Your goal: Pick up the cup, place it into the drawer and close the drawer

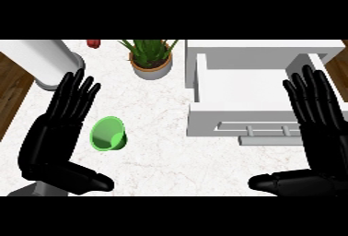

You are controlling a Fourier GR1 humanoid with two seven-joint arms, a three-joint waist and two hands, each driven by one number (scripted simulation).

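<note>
A green cup stands upright on the white marble counter, its mouth facing the view. Just left of it my left hand is open, fingers straight and pointing away, thumb out toward the right, not touching the cup. At the right a white drawer stands pulled open, its inside bare, with a handle bar on its front. My right hand is open with straight fingers over the drawer's right part, holding nothing.
A potted green plant stands at the back centre, next to the drawer's left wall. A white cylinder stands back left, with a small red object behind it. Dark wood floor shows past the counter's left edge.
</note>
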